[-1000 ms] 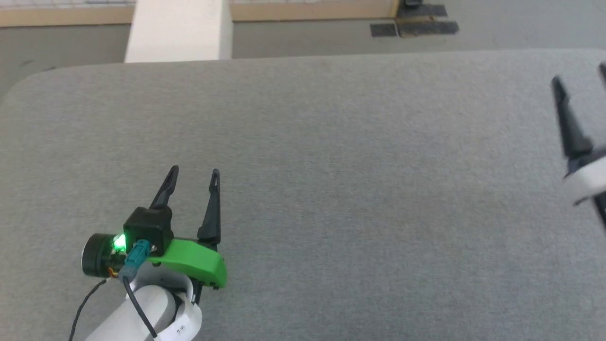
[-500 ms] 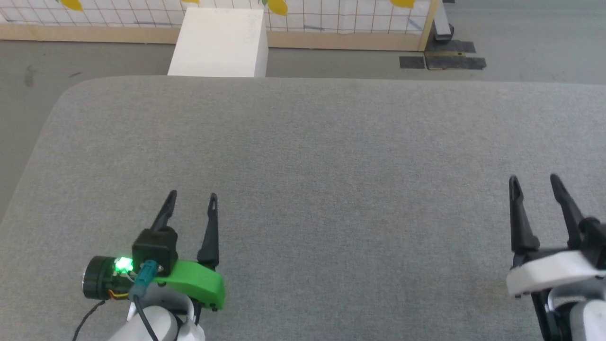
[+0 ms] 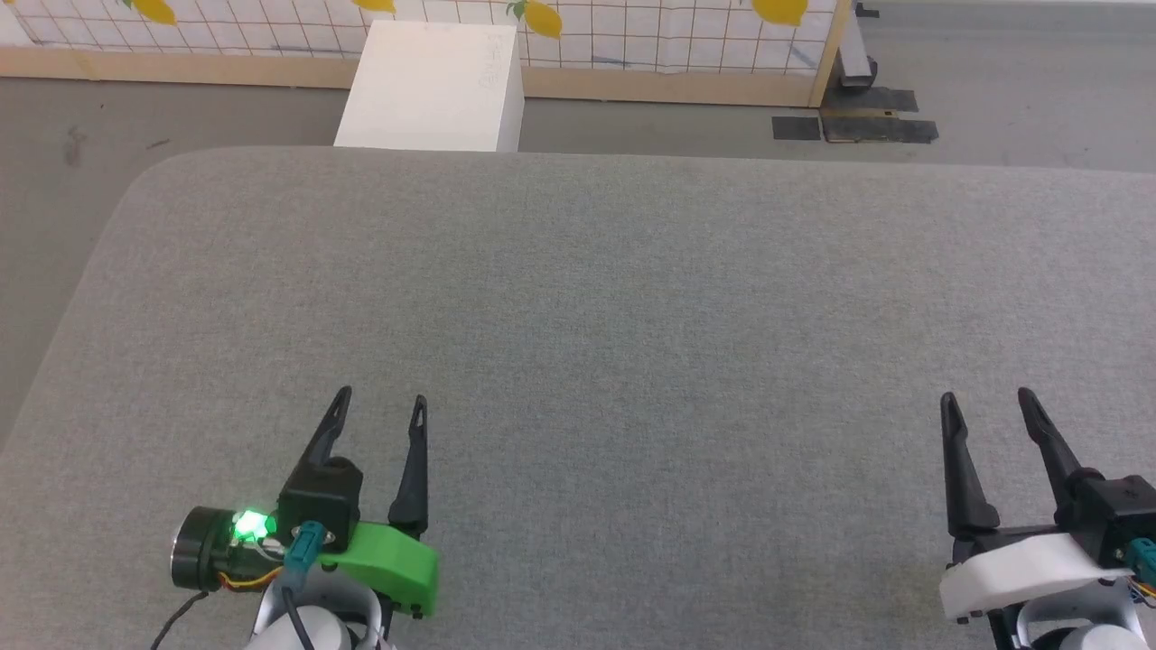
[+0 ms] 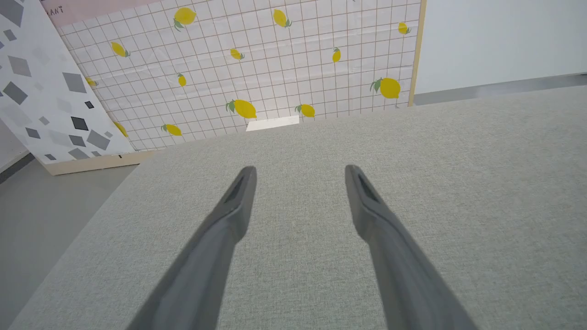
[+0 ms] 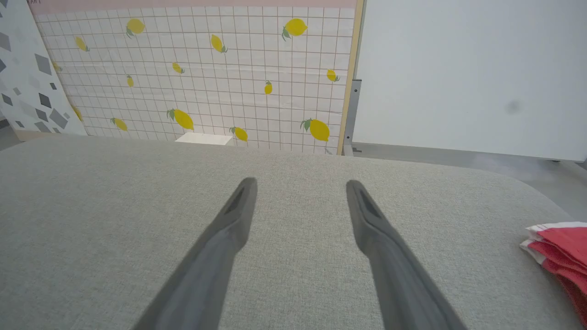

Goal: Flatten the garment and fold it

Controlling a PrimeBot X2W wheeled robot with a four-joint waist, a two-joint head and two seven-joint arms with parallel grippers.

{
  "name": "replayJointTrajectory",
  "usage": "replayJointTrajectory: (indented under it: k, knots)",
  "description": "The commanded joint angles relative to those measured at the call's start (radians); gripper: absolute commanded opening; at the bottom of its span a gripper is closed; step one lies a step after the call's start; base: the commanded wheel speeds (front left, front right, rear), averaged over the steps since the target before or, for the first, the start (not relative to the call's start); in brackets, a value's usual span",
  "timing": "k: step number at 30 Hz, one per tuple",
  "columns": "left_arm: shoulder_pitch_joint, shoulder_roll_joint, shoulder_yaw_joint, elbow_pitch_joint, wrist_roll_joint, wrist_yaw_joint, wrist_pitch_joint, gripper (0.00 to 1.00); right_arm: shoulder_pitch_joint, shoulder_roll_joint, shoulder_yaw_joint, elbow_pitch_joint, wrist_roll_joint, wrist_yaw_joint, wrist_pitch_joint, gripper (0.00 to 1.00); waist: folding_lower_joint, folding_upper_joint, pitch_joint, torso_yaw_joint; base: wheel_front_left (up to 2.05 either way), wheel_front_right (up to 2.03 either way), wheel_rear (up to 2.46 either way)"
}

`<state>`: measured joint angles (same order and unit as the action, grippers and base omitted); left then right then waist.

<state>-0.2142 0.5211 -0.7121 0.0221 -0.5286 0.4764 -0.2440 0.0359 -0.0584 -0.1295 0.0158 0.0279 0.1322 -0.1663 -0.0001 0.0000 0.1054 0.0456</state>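
— Where is the garment [image 5: 560, 250]?

— In the right wrist view it lies at the lower right edge of the picture, on the grey padded table [image 3: 578, 298]. It is near the table's rounded far corner, off to the right of the right gripper's fingers and apart from them. The picture's edge cuts most of it off.

— How does it look?

— It is bright red cloth with white bands along its edges. Several layers lie on top of one another, red and white in turn, and the edges are a little wavy. The red fabric has a fine, mesh-like grain. I cannot tell whether there is any print on it.

— And the grippers?

— The left gripper [image 3: 381, 397] sits low on the left of the head view with its two dark fingers spread wide and nothing between them. It has a green housing and a lit green lamp on its wrist. The right gripper [image 3: 985, 395] is at the lower right, spread just as wide and holding nothing. Both point across the table towards the far side.

— What is beyond the table?

— A white box [image 3: 433, 86] stands on the floor by the far edge, and behind it is a gridded panel with yellow lemons [image 3: 632, 27]
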Motion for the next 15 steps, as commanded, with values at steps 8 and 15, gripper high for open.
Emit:
replayJointTrajectory:
  k: [8, 15]
  knots:
    - [-0.002, -0.001, -0.003, 0.013, 0.014, 0.002, -0.01, 1.0, 0.004, 0.007, -0.003, -0.004, -0.012, -0.002, -0.012, 1.0, 0.0001, 0.0, -0.003, -0.003, 0.0, 0.0, 0.0]
    - [0.0, -0.008, -0.001, 0.012, 0.004, -0.004, -0.011, 1.0, 0.004, 0.008, -0.008, -0.006, 0.004, -0.002, -0.015, 1.0, 0.0001, 0.0, -0.004, -0.005, 0.0, 0.0, 0.0]
